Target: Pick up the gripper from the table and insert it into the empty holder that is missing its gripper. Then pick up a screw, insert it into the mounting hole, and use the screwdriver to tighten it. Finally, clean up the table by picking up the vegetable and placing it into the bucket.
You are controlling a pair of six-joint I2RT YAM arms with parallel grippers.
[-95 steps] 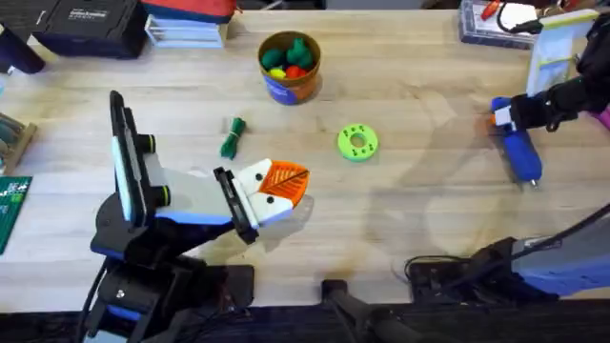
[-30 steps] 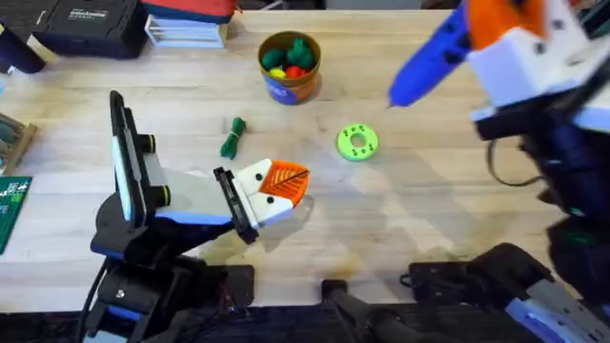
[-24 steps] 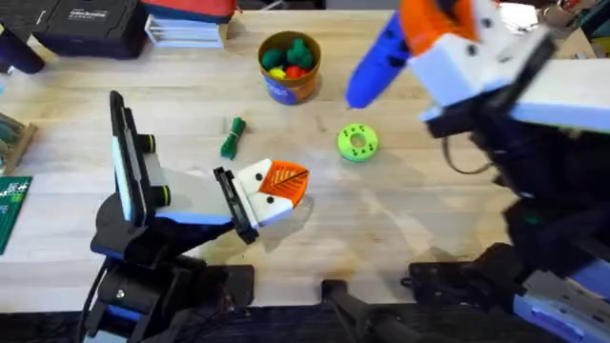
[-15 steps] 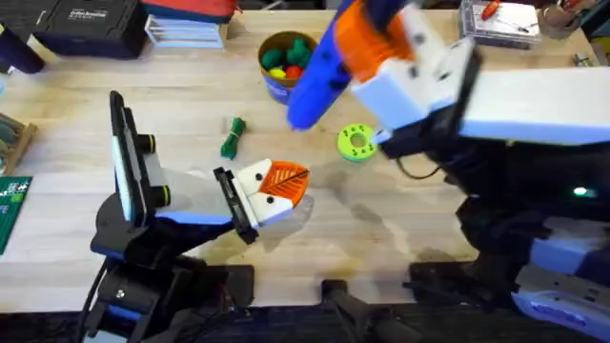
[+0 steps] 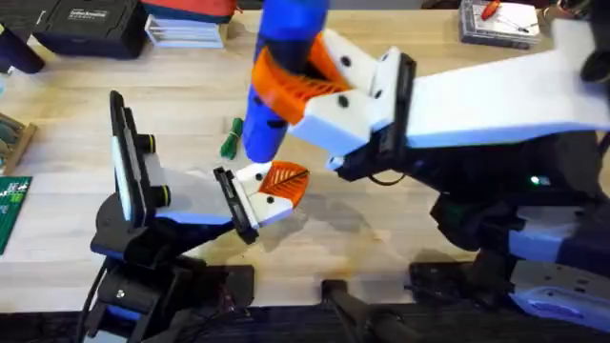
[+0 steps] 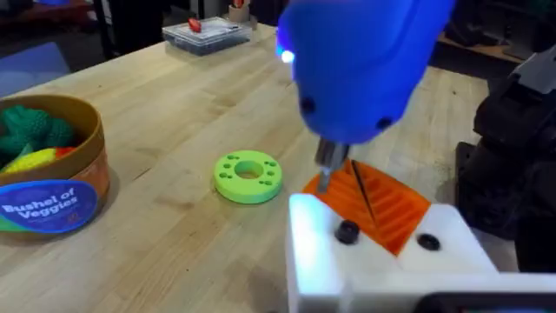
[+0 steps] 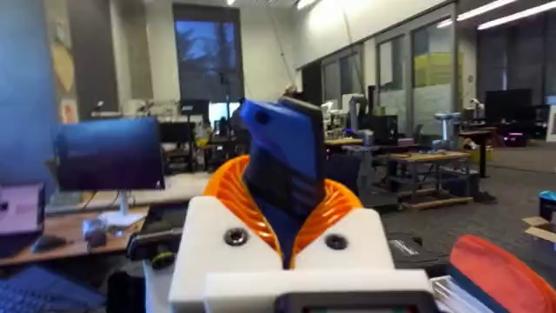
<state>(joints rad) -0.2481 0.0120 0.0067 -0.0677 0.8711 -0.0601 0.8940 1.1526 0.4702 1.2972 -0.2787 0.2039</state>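
Note:
My right gripper (image 5: 297,84) reaches across the table, shut on the blue screwdriver (image 5: 279,67); its orange pads (image 7: 228,187) clamp the handle. The silver tip (image 6: 324,171) hovers just above the white gripper block (image 6: 382,261) with the orange ribbed tip (image 5: 287,181), which sits in the black holder (image 5: 234,205) of the left arm. My left gripper (image 6: 365,196) is shut, orange pads together, nothing between them. A dark screw head (image 6: 347,231) shows on the white block. The dark green vegetable (image 5: 230,141) lies on the table (image 5: 381,238) beside the screwdriver. The bucket (image 6: 52,187) holds toy vegetables.
A lime-green ring (image 6: 248,176) lies between the bucket and the left gripper. A black case (image 5: 86,24) and a flat box (image 5: 186,30) stand at the back left, a clear box (image 5: 496,19) at the back right, a green circuit board (image 5: 11,205) at the left edge.
The right arm has swung from the table's right edge leftward across the table with the screwdriver, ending over the left gripper. The left arm has not moved.

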